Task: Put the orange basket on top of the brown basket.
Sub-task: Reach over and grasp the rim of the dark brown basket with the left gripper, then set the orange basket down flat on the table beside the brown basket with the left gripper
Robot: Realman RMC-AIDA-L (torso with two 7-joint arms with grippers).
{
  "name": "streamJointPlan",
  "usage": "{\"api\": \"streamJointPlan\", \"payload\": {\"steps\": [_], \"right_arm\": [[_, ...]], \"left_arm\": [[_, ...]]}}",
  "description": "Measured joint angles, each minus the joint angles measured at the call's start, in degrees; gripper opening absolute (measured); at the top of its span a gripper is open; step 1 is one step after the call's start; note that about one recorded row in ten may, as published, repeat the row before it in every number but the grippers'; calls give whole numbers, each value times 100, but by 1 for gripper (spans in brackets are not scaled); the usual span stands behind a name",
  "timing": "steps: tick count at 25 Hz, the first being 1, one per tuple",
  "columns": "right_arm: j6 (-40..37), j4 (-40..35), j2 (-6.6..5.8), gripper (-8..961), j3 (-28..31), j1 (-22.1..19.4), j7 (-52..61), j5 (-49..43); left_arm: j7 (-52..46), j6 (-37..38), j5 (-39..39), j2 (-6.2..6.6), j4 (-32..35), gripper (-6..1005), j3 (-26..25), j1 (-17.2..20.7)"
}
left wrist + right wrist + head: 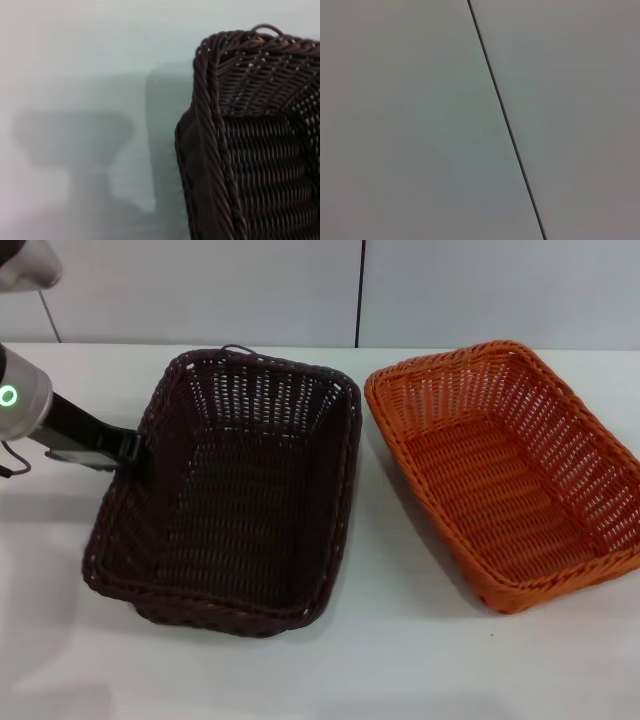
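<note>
So here's where things sit: the brown basket [235,495] and the orange basket [505,470] are side by side on the white table [400,660], close but not touching, brown one on the robot's left. Nothing is stacked yet, so I'd say the job has barely started.

The left gripper [135,455] is right up against the brown basket's outer left wall, about at rim height. The odd bit is that it's on the brown one, not the orange one that's supposed to move. It looks like it's touching or pinching the rim, but I can't tell whether the fingers are spread or closed, since the dark weave swallows them. The left wrist view just shows that basket's braided corner up close, no fingers.

The right arm isn't visible from the head camera at all, and its wrist camera only sees blank wall with a dark seam, so it's probably parked.

My guess at the next move: something has to grab the orange basket by its rim, lift it clear of the brown rim, and carry it over. Maybe the left arm is just steadying the brown one.
</note>
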Motion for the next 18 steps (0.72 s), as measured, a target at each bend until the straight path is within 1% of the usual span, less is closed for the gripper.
{"api": "streamJointPlan", "payload": {"steps": [2,4,5,7,8,9,10,12,18], "right_arm": [[2,1,0,679,0,0,0,0],[3,3,0,679,0,1,0,0],[3,4,0,679,1,2,0,0],[4,4,0,679,15,3,0,0],[4,4,0,679,25,3,0,0],[4,4,0,679,31,3,0,0],[6,4,0,679,34,3,0,0],[13,4,0,679,39,3,0,0],[113,0,0,678,44,24,0,0]], "left_arm": [[0,0,0,0,0,209,0,0],[2,-43,-10,-10,-503,208,-32,151],[3,-49,-12,-10,-642,207,-35,197],[3,-49,-12,-10,-642,206,-35,197],[3,-61,-16,-10,-834,205,-37,260],[3,-61,-16,-10,-834,204,-37,260],[7,-100,-21,21,-1281,203,-44,402],[91,-241,-28,61,-1722,201,-76,477],[615,-638,-62,73,-2297,196,-481,424]]}}
